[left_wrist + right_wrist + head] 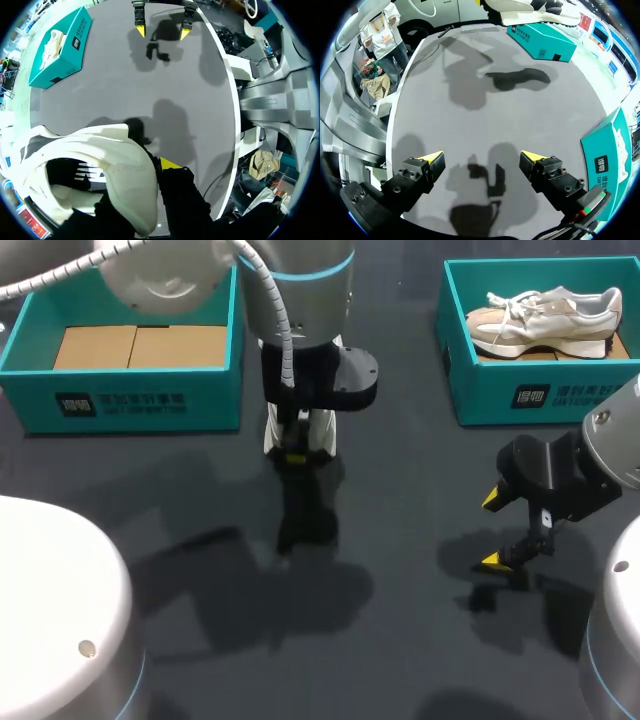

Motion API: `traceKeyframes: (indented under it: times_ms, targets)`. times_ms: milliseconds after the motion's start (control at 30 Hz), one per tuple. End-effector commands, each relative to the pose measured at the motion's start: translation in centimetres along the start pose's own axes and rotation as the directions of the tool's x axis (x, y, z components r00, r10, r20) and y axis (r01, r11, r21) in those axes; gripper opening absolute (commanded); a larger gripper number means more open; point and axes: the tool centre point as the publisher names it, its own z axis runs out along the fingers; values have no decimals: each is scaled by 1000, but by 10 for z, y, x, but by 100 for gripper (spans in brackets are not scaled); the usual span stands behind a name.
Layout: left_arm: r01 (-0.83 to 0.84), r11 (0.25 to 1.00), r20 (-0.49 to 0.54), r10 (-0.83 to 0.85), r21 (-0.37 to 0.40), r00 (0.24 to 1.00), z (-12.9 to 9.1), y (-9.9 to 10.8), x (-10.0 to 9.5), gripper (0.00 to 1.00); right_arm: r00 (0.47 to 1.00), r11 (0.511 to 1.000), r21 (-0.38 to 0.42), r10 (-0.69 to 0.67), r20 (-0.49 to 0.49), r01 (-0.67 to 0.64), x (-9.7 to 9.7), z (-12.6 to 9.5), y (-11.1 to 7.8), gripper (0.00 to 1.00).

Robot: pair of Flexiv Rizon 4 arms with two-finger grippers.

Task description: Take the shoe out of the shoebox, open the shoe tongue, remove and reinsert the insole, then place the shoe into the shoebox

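My left gripper hangs over the table's middle, shut on the edge of a white shoe that the arm mostly hides. In the left wrist view the shoe fills the space beside the gripper, its dark opening showing; one yellow fingertip presses its rim and the other is hidden. A second white shoe lies in the teal shoebox at the back right. My right gripper stands open in front of that box, well above the table, with nothing between its fingers.
Another teal box at the back left holds only brown cardboard. In the right wrist view the right-hand shoebox is close beside the gripper. Two white parts of my arms show at the near corners.
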Motion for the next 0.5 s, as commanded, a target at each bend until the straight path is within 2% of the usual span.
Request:
traceKeyframes:
  times_ms: [33,267,367,500]
  targets:
    - [-14,1000,48,14,8,999,-8,13,-6,0,1000,1000,2,0,3,0,2,1,0,100]
    - [-10,996,-1,11,91,1000,-44,84,-55,0,1000,1000,2,0,3,0,2,1,0,100]
    - [-10,993,-34,14,122,999,-52,117,-73,0,1000,1000,2,0,3,0,2,1,0,100]
    - [27,992,-39,-23,121,999,-53,157,-96,0,1000,1000,2,0,3,0,2,1,0,100]
